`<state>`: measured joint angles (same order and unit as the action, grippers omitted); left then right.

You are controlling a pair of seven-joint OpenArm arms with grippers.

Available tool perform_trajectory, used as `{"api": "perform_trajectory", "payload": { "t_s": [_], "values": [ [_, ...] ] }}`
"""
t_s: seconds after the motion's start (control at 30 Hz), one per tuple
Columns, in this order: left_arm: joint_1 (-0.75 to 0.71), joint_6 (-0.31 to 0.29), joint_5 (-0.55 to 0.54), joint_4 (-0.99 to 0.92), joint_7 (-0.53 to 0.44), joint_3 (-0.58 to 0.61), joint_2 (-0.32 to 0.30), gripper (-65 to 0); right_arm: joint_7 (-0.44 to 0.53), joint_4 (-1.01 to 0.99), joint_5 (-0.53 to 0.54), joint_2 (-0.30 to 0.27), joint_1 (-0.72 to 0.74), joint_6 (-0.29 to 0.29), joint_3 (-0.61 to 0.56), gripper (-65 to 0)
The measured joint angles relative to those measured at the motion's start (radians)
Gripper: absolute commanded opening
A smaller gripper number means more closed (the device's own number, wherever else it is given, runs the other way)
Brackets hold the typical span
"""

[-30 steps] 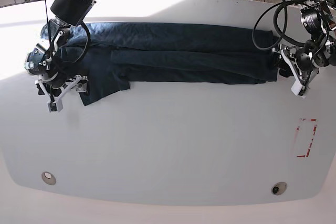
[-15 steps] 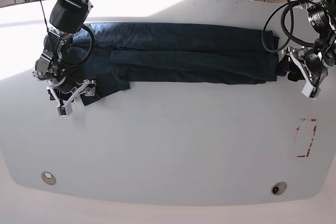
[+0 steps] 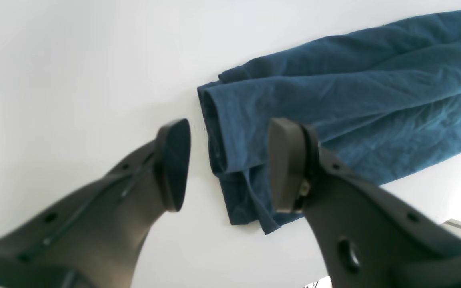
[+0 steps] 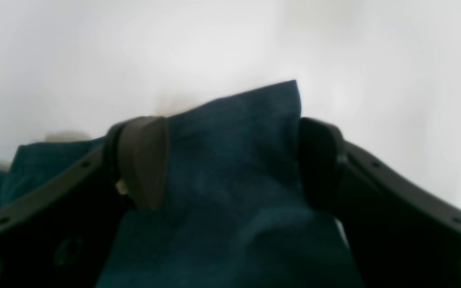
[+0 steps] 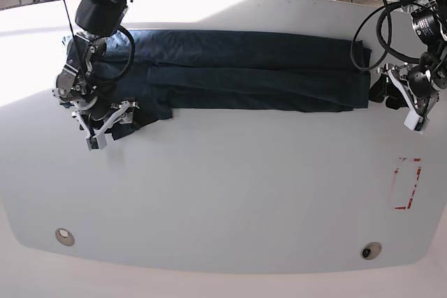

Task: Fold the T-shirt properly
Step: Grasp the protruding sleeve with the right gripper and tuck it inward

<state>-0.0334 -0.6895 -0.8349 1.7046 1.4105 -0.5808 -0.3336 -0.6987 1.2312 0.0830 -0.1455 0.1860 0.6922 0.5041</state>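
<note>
T-shirt [image 5: 251, 68] — plain dark navy-blue, unpatterned; table [image 5: 223, 193] — plain white, bearing a red-outlined rectangle mark [image 5: 407, 183]; gripper fingers [image 3: 172, 164] matte black.

Soft, matt navy cloth on the T-shirt [image 5: 251, 68], finely creased. Smooth, faintly glossy white on the counter [image 5: 230, 193]. Matt dark plastic on the left end effector [image 3: 226, 164] fingers [image 3: 172, 160].

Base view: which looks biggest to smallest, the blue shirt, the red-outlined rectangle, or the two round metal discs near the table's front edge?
1. T-shirt, by far the largest.
2. Red-outlined rectangle.
3. The two metal discs: smallest, and they look alike, so I won't rank them.
</note>
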Motion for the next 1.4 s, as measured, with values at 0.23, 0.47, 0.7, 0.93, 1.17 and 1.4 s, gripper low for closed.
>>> {"api": "perform_trajectory", "payload": {
  "t_s": [0.23,0.47,0.7,0.93,1.17,1.4],
  "values": [
    [0.001,0.0,0.0,0.0,0.0,0.0,0.0,-35.7,-0.03,0.058,0.003,0.015,-0.034,0.001,-0.014,-21.4],
    [0.001,0.0,-0.001,-0.002,0.0,0.001,0.001,-35.7,-0.039,0.06,-0.001,0.012,-0.036,0.001,-0.013,-59.5],
    [0.001,0.0,0.0,-0.002,0.0,0.002,0.0,-35.7,-0.048,0.068,-0.002,0.014,-0.037,0.001,-0.015,-64.2],
    [0.003,0.0,-0.004,-0.05,-0.001,0.005,0.0,-35.7,-0.184,0.213,-0.006,0.023,-0.053,0.002,-0.012,-65.0],
    [0.001,0.0,0.002,-0.097,0.003,0.005,-0.012,-35.7,-0.35,0.458,0.166,0.025,-0.119,0.004,-0.011,-65.0],
    [0.003,0.0,0.003,-0.1,0.003,0.006,-0.018,-35.7,-0.506,0.648,0.351,-0.005,-0.24,0.005,-0.009,-65.0]
  ]
}}
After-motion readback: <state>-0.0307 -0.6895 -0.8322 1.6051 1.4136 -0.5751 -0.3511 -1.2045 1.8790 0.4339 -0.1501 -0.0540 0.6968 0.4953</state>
